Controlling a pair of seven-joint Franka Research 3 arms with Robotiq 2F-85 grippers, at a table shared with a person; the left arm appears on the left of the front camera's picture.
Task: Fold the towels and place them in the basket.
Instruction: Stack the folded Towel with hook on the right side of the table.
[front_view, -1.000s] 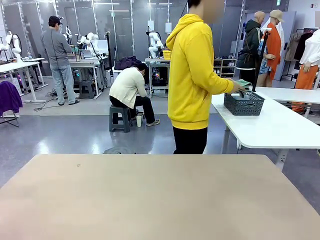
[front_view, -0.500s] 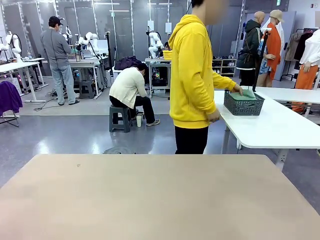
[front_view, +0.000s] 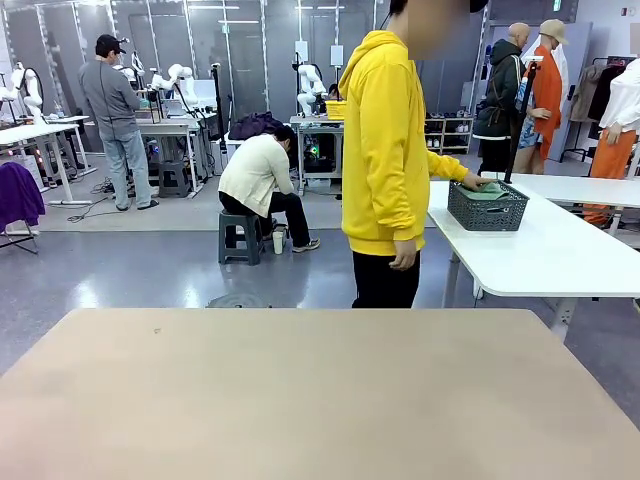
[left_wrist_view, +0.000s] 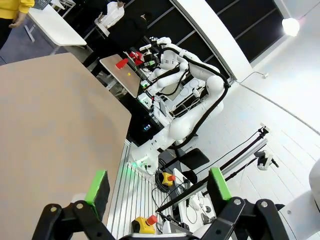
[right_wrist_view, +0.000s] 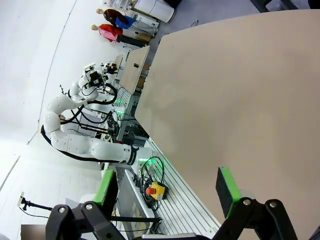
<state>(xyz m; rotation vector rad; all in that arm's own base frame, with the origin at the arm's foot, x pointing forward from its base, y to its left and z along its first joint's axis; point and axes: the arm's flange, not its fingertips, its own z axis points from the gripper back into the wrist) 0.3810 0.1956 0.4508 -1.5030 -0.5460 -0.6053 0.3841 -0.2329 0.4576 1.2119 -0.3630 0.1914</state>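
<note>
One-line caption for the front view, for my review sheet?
Person in a yellow hoodie presses a green towel into the dark basket on a white side table.

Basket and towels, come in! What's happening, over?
Left gripper open, holding nothing. Right gripper open, holding nothing. Basket on the white side table, the person's hand pressing a green towel into it. Nothing in the way.

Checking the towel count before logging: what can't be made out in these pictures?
- Front view: the towels in the basket are too small to count; the lattice walls hide the lower ones.
- Front view: the person's hand covers part of the top green towel.
</note>
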